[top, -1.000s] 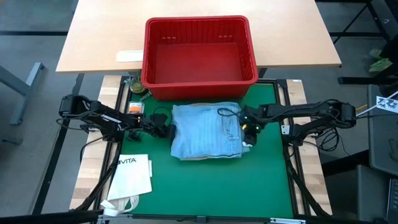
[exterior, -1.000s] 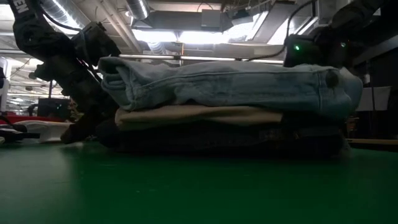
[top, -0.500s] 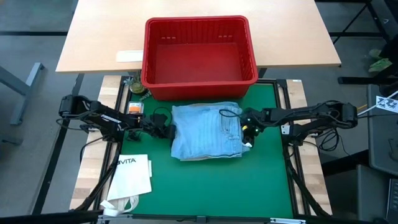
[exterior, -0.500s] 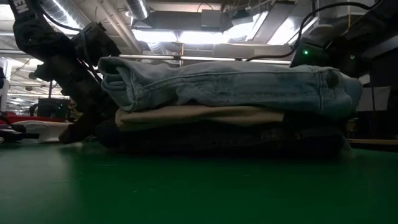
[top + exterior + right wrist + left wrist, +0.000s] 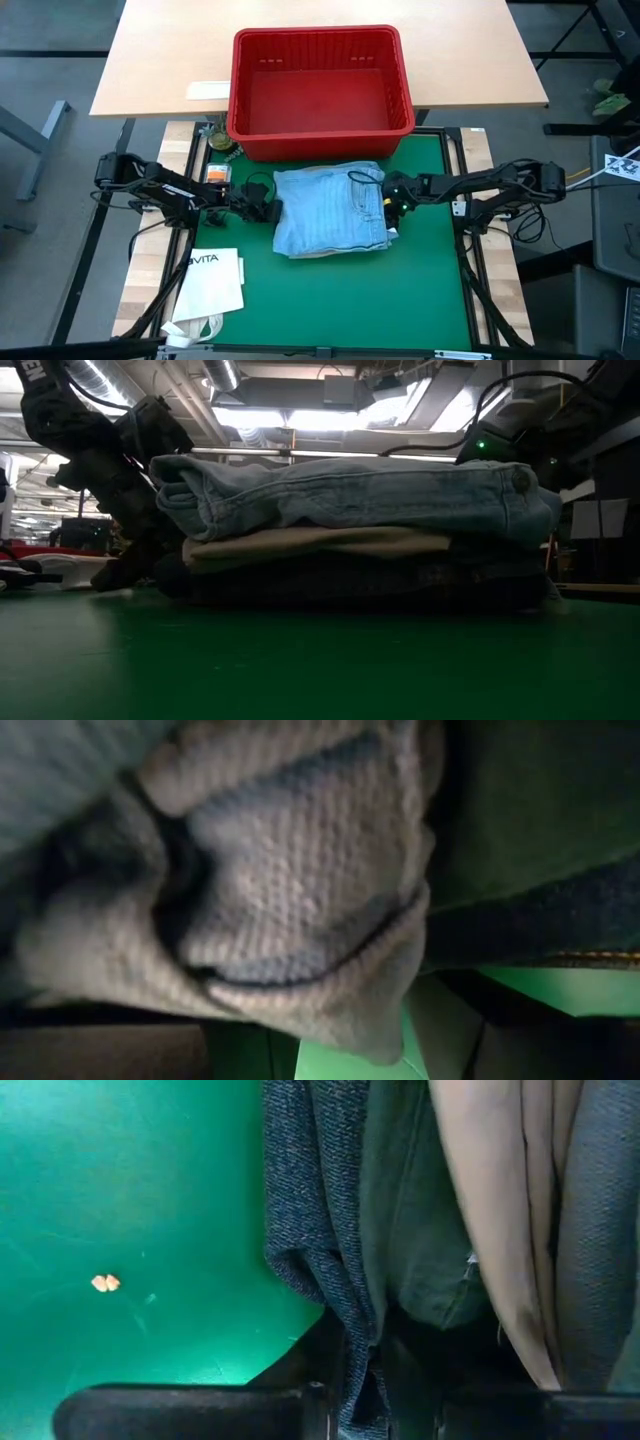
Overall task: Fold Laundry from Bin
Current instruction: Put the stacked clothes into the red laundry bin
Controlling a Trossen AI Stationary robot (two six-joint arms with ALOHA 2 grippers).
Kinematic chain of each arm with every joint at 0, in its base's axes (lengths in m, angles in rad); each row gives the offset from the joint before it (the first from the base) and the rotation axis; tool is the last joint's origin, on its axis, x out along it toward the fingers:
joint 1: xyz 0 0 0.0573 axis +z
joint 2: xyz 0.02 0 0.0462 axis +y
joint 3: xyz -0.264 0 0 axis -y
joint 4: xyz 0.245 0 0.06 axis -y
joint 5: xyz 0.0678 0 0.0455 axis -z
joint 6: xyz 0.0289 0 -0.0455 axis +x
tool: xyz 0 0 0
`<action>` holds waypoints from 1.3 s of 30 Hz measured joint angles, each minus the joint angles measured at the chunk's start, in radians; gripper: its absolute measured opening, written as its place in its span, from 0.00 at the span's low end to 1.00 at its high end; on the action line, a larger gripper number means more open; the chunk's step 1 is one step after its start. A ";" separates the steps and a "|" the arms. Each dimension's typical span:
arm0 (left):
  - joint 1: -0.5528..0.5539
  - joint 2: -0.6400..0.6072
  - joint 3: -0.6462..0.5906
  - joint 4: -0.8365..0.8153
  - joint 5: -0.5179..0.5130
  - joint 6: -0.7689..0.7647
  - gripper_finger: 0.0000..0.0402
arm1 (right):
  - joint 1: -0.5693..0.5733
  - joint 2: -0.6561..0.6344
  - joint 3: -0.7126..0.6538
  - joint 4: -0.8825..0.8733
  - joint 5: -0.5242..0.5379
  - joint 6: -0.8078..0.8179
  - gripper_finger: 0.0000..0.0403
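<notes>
Left gripper (image 5: 268, 210) is pressed against the left edge of the folded laundry stack (image 5: 330, 210), jaws clamped on the dark navy-grey trousers (image 5: 320, 1260) at the bottom of the pile. Light blue denim jeans (image 5: 350, 495) on top, khaki-tan garment (image 5: 320, 543) under them — all stacked between the two grippers on the green mat (image 5: 330, 300). Right gripper (image 5: 392, 205) is at the stack's right edge, buried in fabric; can't tell whether its jaws are apart or together. Red bin (image 5: 320, 85) sits just beyond both grippers, with no laundry in it.
</notes>
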 joint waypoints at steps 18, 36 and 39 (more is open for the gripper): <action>-0.039 0.000 -0.002 0.027 -0.048 0.003 0.14 | 0.001 0.016 -0.003 0.167 -0.007 0.004 0.03; -0.045 -0.091 0.037 0.137 -0.008 -0.007 0.01 | -0.001 0.014 0.057 0.306 -0.140 0.055 0.02; -0.045 -0.099 0.054 0.138 -0.003 0.005 0.01 | -0.001 0.014 0.084 0.303 -0.153 0.051 0.02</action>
